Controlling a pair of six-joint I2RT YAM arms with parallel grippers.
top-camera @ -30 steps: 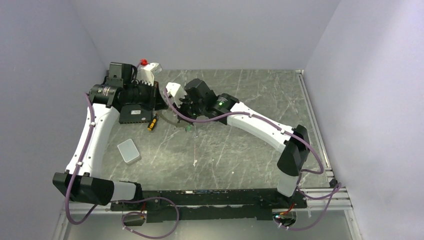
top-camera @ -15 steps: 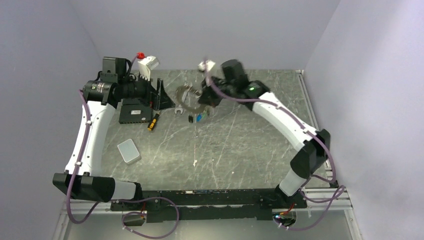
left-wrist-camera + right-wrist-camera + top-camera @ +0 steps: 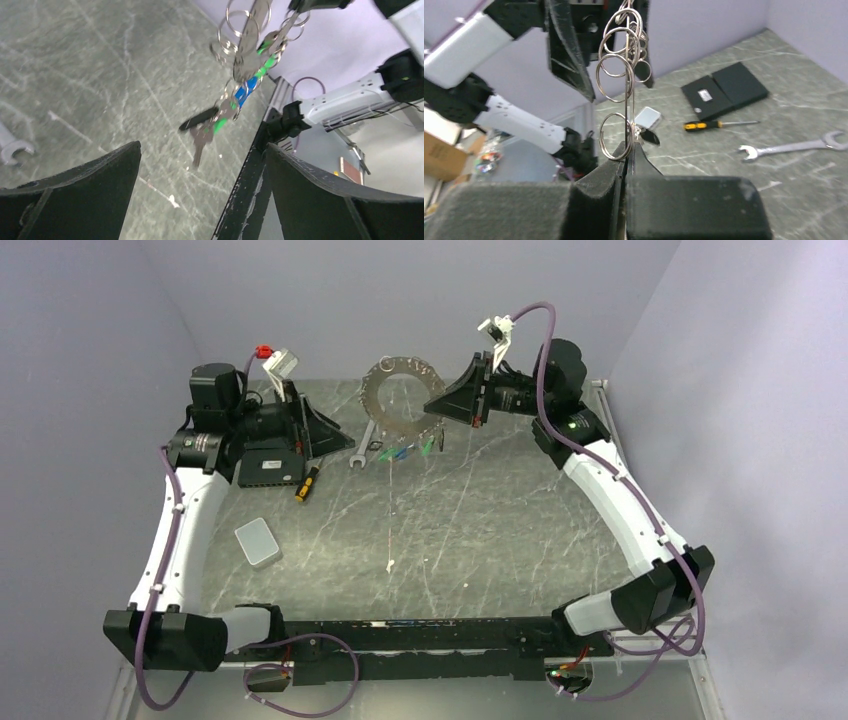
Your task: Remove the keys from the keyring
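Observation:
The keyring (image 3: 371,400), a large thin grey hoop, hangs upright in the air above the back of the table. My right gripper (image 3: 432,408) is shut on its right rim. In the right wrist view the hoop (image 3: 628,95) shows edge-on, pinched between the shut jaws (image 3: 628,150), with several small split rings (image 3: 615,80) strung on it. The keys (image 3: 405,453), with green and blue heads, dangle below the hoop high above the table. My left gripper (image 3: 335,430) stands open to the left of the hoop, touching nothing. In the left wrist view the keys (image 3: 240,95) hang ahead of the gripper (image 3: 202,146).
A silver wrench (image 3: 365,445) lies on the table below the hoop. A black box (image 3: 270,466) and a yellow-handled screwdriver (image 3: 306,483) lie at the left. A small pale case (image 3: 258,541) sits nearer the front left. Purple walls close in the back and sides.
My right gripper shut on the keyring and lifted it up and back to the right, the keys swinging below. My left gripper opened and rose a little.

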